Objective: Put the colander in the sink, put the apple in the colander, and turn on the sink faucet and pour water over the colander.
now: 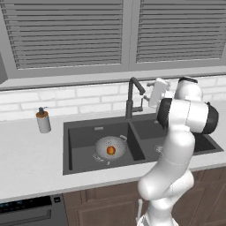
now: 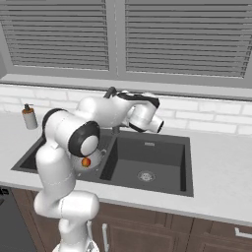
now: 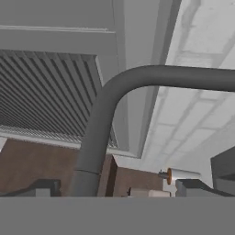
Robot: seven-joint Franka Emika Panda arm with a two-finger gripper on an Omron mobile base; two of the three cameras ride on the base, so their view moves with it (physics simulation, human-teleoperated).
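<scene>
The silvery colander (image 1: pixel 102 145) sits in the left basin of the dark sink (image 1: pixel 79 132), and the red-orange apple (image 1: pixel 111 150) lies inside it. From the right base view the apple (image 2: pixel 86 161) peeks out beside my arm. The sink faucet (image 1: pixel 129 100) rises behind the centre divider, its spout hooked to the right. My gripper (image 1: pixel 146 98) is up at spout height, just right of the faucet. In the hand view the faucet's neck (image 3: pixel 98 128) curves close in front. The gripper (image 3: pixel 121 188) is open, its fingertips (image 3: pixel 46 188) wide apart and holding nothing.
A grey soap dispenser (image 1: pixel 43 120) with a brown pump stands on the counter left of the sink. Tiled backsplash and a shuttered window (image 1: pixel 66 35) lie close behind the faucet. The right basin (image 2: pixel 147 162) holds nothing but its drain.
</scene>
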